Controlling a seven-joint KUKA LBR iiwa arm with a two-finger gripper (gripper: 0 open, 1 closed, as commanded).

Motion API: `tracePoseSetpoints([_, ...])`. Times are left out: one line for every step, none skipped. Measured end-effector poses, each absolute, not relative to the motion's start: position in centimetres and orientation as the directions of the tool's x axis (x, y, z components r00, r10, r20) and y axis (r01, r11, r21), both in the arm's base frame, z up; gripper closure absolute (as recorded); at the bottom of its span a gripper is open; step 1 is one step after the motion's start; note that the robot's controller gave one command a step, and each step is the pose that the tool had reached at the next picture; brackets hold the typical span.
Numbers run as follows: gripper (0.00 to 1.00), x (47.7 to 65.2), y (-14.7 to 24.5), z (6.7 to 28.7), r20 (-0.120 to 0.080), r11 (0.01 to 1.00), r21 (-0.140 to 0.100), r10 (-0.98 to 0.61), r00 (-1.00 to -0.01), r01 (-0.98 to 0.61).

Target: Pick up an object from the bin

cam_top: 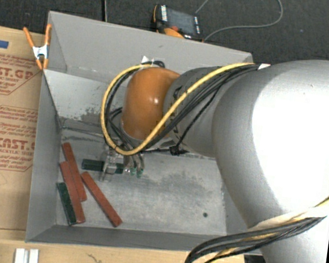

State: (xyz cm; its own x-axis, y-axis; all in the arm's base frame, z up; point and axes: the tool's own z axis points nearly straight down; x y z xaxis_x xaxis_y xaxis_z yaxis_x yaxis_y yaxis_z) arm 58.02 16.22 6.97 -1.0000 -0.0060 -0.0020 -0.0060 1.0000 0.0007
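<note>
The grey bin (47,142) holds a few loose things, all on the left half of its floor. Three red-brown sticks (101,200) lie slanted near the left wall, two of them side by side and touching. A dark green stick (64,203) lies against their lower ends. The gripper (109,167) hangs low under the arm's orange cover, left of the floor's middle. Another dark green stick (92,164) lies across at its fingers, showing on both sides of them. Whether the gripper is wide or narrow, I cannot tell.
</note>
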Motion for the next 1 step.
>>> tracePoseSetpoints([1.0, 53.39, 16.6, 22.38, -0.008, 1.0, 0.004, -0.004, -1.0, -0.004])
